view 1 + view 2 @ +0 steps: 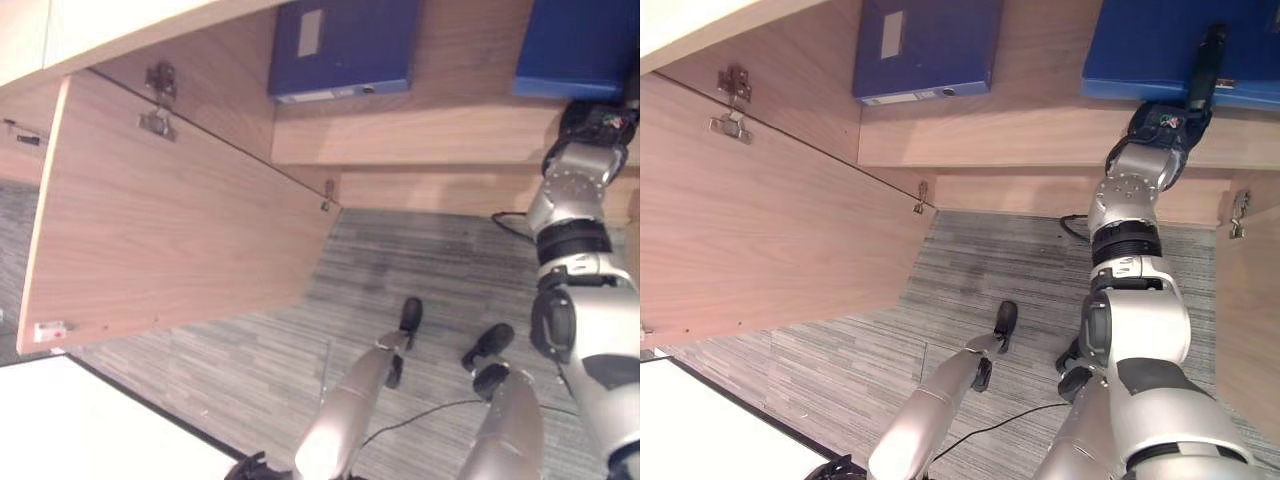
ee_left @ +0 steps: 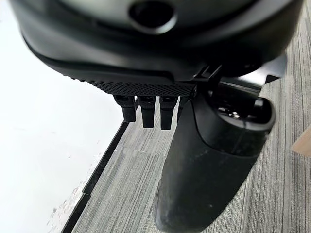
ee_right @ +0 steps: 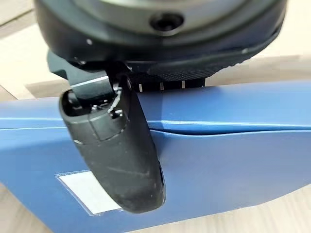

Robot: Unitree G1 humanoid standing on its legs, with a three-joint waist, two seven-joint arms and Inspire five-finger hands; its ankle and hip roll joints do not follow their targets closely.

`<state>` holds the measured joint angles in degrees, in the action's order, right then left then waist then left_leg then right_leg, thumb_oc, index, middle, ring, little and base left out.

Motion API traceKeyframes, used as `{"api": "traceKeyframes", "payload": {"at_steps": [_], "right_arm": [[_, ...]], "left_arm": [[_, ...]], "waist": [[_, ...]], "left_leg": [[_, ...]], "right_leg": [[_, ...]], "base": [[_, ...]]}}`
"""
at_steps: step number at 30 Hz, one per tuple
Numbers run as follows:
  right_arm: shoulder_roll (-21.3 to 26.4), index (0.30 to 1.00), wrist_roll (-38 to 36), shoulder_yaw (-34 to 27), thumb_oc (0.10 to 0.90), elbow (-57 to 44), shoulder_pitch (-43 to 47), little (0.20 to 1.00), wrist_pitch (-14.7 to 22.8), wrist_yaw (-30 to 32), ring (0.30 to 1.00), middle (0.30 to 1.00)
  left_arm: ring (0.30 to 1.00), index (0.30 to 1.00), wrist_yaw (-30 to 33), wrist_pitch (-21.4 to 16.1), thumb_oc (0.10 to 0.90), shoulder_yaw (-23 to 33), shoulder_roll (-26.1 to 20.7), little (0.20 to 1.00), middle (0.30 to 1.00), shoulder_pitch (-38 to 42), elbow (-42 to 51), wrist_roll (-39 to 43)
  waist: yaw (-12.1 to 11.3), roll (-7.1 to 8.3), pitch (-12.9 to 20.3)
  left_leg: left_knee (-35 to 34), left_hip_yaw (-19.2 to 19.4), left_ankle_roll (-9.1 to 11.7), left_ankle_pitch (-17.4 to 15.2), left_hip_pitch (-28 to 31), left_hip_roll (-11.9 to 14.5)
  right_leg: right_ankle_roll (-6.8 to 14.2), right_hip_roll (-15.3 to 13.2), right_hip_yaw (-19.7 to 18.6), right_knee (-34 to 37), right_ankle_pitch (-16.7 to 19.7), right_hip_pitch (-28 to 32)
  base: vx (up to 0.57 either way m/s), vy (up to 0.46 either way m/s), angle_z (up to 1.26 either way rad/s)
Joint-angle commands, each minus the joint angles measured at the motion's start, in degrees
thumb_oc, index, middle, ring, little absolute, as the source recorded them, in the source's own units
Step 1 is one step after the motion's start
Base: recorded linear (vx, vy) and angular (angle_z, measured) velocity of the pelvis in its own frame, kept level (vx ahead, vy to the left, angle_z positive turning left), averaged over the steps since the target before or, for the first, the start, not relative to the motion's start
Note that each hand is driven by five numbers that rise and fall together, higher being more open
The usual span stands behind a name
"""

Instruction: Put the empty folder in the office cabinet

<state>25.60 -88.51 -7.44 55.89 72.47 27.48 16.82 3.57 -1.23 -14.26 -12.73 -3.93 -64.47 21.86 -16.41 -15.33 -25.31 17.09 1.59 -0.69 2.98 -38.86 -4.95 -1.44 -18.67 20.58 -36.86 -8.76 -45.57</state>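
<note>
Folder [image 1: 1160, 45], blue and lying flat, sits on the wooden shelf [image 1: 1040, 135] inside the open cabinet, at the robot's right. The right hand [image 1: 1202, 60] lies over it; the head views show the thumb stretched across its cover, and the right wrist view adds a clear label pocket [image 3: 87, 191] beside that thumb, but whether the fingers grip the folder's edge or merely rest against it I cannot tell. A second, darker blue binder [image 1: 345, 48] lies on the same shelf well to the left. The cabinet door [image 1: 170, 220] stands swung open. The left hand [image 2: 146, 109] hangs low over grey carpet [image 1: 420, 260], fingers relaxed, holding nothing.
</note>
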Motion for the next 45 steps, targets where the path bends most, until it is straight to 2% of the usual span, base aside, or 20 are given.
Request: {"api": "traceKeyframes", "payload": {"at_steps": [1,4,12,14,15,17,20,21,22,23,24,25,33,35,37,38,40,42,43,45], "right_arm": [[2.3,0.900,2.5,5.3,0.800,-10.2,2.0,0.900,-0.2,-4.3,0.900,0.900],[2.3,0.900,2.6,5.8,0.800,-10.0,1.7,0.900,-0.8,-4.6,0.900,0.900],[2.9,0.900,5.1,10.1,0.800,-7.2,1.9,0.900,-7.4,-7.0,0.900,0.900],[3.7,0.900,5.4,9.7,0.800,-7.5,1.8,0.900,-7.6,-7.3,0.900,0.900],[4.3,0.900,6.5,12.8,0.800,-7.3,1.1,0.900,-9.9,-8.4,0.900,0.900],[4.0,0.900,7.6,14.3,0.800,-7.1,1.6,0.900,-10.6,-8.4,0.900,0.900],[4.9,0.900,12.3,19.9,0.800,1.3,4.4,0.900,-18.9,-9.1,0.900,0.900],[4.9,0.900,12.2,19.9,0.800,1.3,4.5,0.900,-18.9,-9.2,0.900,0.900],[5.1,0.900,16.8,23.3,0.800,5.0,5.3,0.900,-23.2,-9.9,0.900,0.900],[5.2,0.900,16.9,23.4,0.800,5.3,5.5,0.900,-23.3,-10.1,0.900,0.900],[4.9,0.900,21.0,26.3,0.800,8.6,5.8,0.900,-27.0,-11.5,0.900,0.900],[4.6,0.900,22.2,27.2,0.800,9.3,5.8,0.900,-28.2,-12.3,0.900,0.900],[1.9,0.900,20.3,25.7,0.800,8.0,3.7,0.900,-27.9,-12.7,0.900,0.900],[-0.5,0.900,18.2,21.3,0.800,7.7,1.2,0.900,-27.0,-12.2,0.900,0.900],[3.2,0.900,15.5,18.8,0.800,8.5,-2.0,0.900,-26.0,-14.1,0.900,0.900],[3.2,0.900,15.5,18.8,0.800,8.4,-2.1,0.900,-26.0,-14.1,0.900,0.900],[4.2,0.900,17.8,20.3,0.800,8.1,-3.5,0.900,-27.1,-15.0,0.900,0.900],[6.7,0.900,30.5,28.3,0.800,9.0,-4.1,0.900,-32.4,-18.9,0.900,0.900],[6.8,0.900,30.6,28.4,0.800,9.2,-3.9,0.900,-32.4,-19.2,0.900,0.900],[9.2,0.900,43.6,35.8,0.800,12.3,-2.4,0.900,-35.3,-22.1,0.900,0.900]], "left_arm": [[0.900,0.900,3.3,2.3,0.800,0.5,-6.6,0.900,0.900,-2.8,-6.6,0.4],[0.900,0.900,3.2,2.2,0.800,1.1,-6.9,0.900,0.900,-2.3,-7.1,0.4],[0.900,0.900,2.0,2.3,0.800,3.2,-8.1,0.900,0.900,-1.4,-8.8,-0.1],[0.900,0.900,1.2,1.8,0.800,3.5,-8.7,0.900,0.900,-2.5,-8.5,-0.8],[0.900,0.900,1.1,1.7,0.800,3.7,-9.6,0.900,0.900,-2.8,-7.7,-1.4],[0.900,0.900,0.8,1.7,0.800,2.8,-9.6,0.900,0.900,-2.9,-6.6,-1.4],[0.900,0.900,-1.8,1.4,0.800,-1.9,-9.4,0.900,0.900,-5.6,-1.1,0.9],[0.900,0.900,-1.8,1.4,0.800,-1.9,-9.3,0.900,0.900,-5.6,-1.1,0.9],[0.900,0.900,-3.1,1.5,0.800,-3.4,-9.9,0.900,0.900,-6.5,0.5,1.4],[0.900,0.900,-3.1,1.5,0.800,-3.4,-9.8,0.900,0.900,-6.6,0.6,1.5],[0.900,0.900,-4.2,1.7,0.800,-4.5,-10.8,0.900,0.900,-7.2,2.3,1.3],[0.900,0.900,-4.7,1.8,0.800,-5.1,-11.2,0.900,0.900,-7.8,3.5,1.2],[0.900,0.900,-6.8,3.3,0.800,-8.6,-13.2,0.900,0.900,-11.9,15.3,3.2],[0.900,0.900,-5.0,2.8,0.800,-8.4,-9.6,0.900,0.900,-10.4,6.8,-1.5],[0.900,0.900,-3.8,3.1,0.800,-1.8,-8.8,0.900,0.900,-7.2,-3.3,-4.1],[0.900,0.900,-3.8,3.1,0.800,-1.8,-8.8,0.900,0.900,-7.2,-3.4,-4.2],[0.900,0.900,-4.0,2.8,0.800,-1.0,-9.1,0.900,0.900,-6.6,-4.0,-4.9],[0.900,0.900,-5.4,2.4,0.800,-0.5,-10.2,0.900,0.900,-5.8,-4.3,-5.7],[0.900,0.900,-5.4,2.4,0.800,-0.5,-10.1,0.900,0.900,-5.8,-4.3,-5.7],[0.900,0.900,-6.2,2.2,0.800,-0.8,-10.6,0.900,0.900,-5.1,-3.9,-6.4]], "waist": [[-0.9,1.72,4.6],[-0.5,2.14,4.7],[0.2,3.93,6.4],[-0.3,4.14,6.5],[-0.9,4.63,6.7],[-0.9,4.46,6.7],[-1.4,4.18,7.5],[-1.4,4.11,7.4],[-1.8,4.22,7.9],[-1.7,3.98,7.8],[-2.0,4.02,8.3],[-2.0,3.87,8.5],[-2.0,1.92,8.7],[-1.8,1.91,8.3],[-2.2,1.77,7.5],[-2.2,1.78,7.5],[-2.2,1.60,7.2],[-1.8,1.79,6.9],[-1.8,1.66,6.8],[-1.1,2.11,6.8]], "left_leg": [[2.1,2.0,1.0,-10.1,2.1,0.6],[0.5,1.8,1.1,-9.6,3.5,0.6],[-8.5,1.1,1.9,-6.3,11.1,1.1],[-9.9,0.7,1.9,-5.4,12.0,1.1],[-11.8,0.4,2.2,-4.4,13.2,1.3],[-13.3,0.4,2.2,-3.7,14.0,1.4],[-18.3,-0.1,2.5,-1.3,16.7,1.9],[-18.4,-0.1,2.5,-1.2,16.8,1.9],[-20.8,-0.4,2.9,0.2,17.7,2.1],[-21.2,-0.5,2.9,0.5,17.9,2.2],[-22.1,-0.6,3.2,1.3,18.1,2.2],[-22.1,-0.8,3.4,1.3,18.0,2.0],[-22.1,-1.1,3.7,1.6,17.6,1.6],[-22.1,-1.2,3.7,1.6,17.8,1.7],[-22.1,-1.0,3.9,1.7,18.2,1.5],[-22.1,-1.0,3.9,1.7,18.2,1.5],[-22.1,-0.8,4.0,1.8,18.4,1.6],[-22.1,-0.3,4.1,2.1,18.3,1.7],[-22.1,-0.3,4.1,2.1,18.4,1.7],[-22.1,0.0,4.0,2.3,18.2,1.7]], "right_leg": [[5.2,3.5,-3.5,3.8,-1.5,4.8],[5.3,3.7,-3.1,5.0,-1.1,6.1],[5.9,5.1,-1.5,13.0,1.2,13.1],[5.9,5.2,-0.9,13.9,1.5,13.9],[6.1,5.6,-0.4,15.3,2.0,15.0],[6.1,5.8,-0.2,16.2,2.3,15.6],[6.3,6.6,1.0,19.3,3.2,17.4],[6.3,6.6,1.1,19.3,3.2,17.5],[6.3,7.1,1.6,20.9,3.6,18.1],[6.3,7.2,1.7,21.2,3.8,18.4],[6.4,7.4,2.6,22.7,4.3,19.0],[6.5,7.6,2.9,23.4,4.7,19.4],[6.7,7.8,3.6,25.0,5.8,20.0],[6.7,7.8,3.3,24.7,5.6,19.6],[7.0,7.6,2.9,24.2,5.7,19.7],[7.0,7.6,2.9,24.2,5.7,19.7],[7.0,7.5,2.9,24.2,5.9,19.7],[7.0,7.3,3.0,24.5,6.5,19.7],[7.0,7.4,3.1,24.5,6.5,19.7],[7.0,7.3,3.1,24.8,7.2,19.8]], "base": [[0.00,0.000,0.00],[0.01,-0.010,-0.06],[0.03,-0.005,-0.05],[0.02,-0.051,-0.06],[0.00,-0.042,0.01],[0.00,-0.023,0.09],[0.01,0.002,-0.01],[0.00,0.000,0.00],[0.00,-0.009,0.06],[0.00,-0.021,0.11],[-0.01,-0.013,0.09],[0.00,0.000,0.00],[-0.01,0.019,0.01],[-0.01,-0.003,-0.04],[-0.03,-0.030,-0.09],[-0.04,-0.004,0.06],[-0.04,0.014,0.10],[-0.05,0.024,0.00],[-0.03,0.018,-0.01],[-0.02,0.025,0.00]]}}
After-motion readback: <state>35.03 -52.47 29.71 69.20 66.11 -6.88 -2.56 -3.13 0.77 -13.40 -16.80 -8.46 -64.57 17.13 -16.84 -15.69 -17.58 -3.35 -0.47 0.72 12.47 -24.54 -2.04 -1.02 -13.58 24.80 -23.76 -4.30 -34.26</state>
